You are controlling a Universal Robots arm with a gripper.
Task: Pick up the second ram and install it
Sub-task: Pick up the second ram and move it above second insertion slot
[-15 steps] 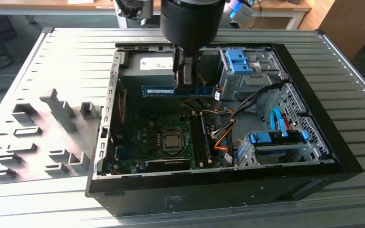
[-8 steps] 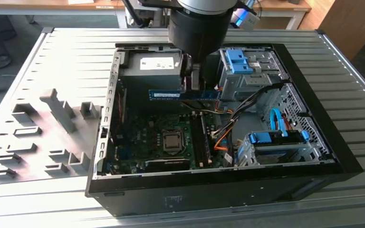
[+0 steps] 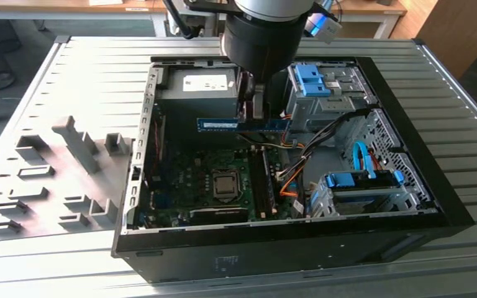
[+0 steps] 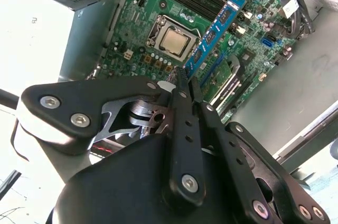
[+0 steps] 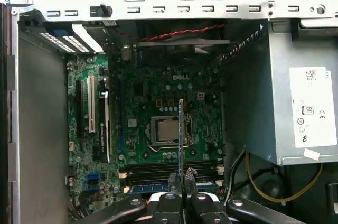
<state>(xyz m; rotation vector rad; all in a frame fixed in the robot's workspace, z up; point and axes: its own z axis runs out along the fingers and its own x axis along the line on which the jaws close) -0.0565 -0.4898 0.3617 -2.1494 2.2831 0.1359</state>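
Note:
My gripper [image 3: 257, 117] is shut on the second ram [image 3: 243, 125], a narrow blue-green board with a pale label, held level above the open computer case. In the second wrist view the ram [image 4: 214, 36] sticks out from the closed fingertips [image 4: 183, 81] over the green motherboard [image 4: 132, 34], near the silver processor [image 4: 174, 39]. In the first wrist view the ram [image 5: 180, 129] shows edge-on, hanging over the processor [image 5: 166, 130] and the dark memory slots [image 5: 158, 171]. A blue strip [image 5: 153, 187] lies along the slot row closest to the gripper [image 5: 182, 184].
The black case [image 3: 437, 205] lies open on a slatted metal table. Inside are a grey power supply [image 3: 201, 84], drive cages with blue tabs [image 3: 313, 81], and orange and blue cables [image 3: 292, 186]. Grey fixture blocks [image 3: 64, 174] stand at the exterior view's left.

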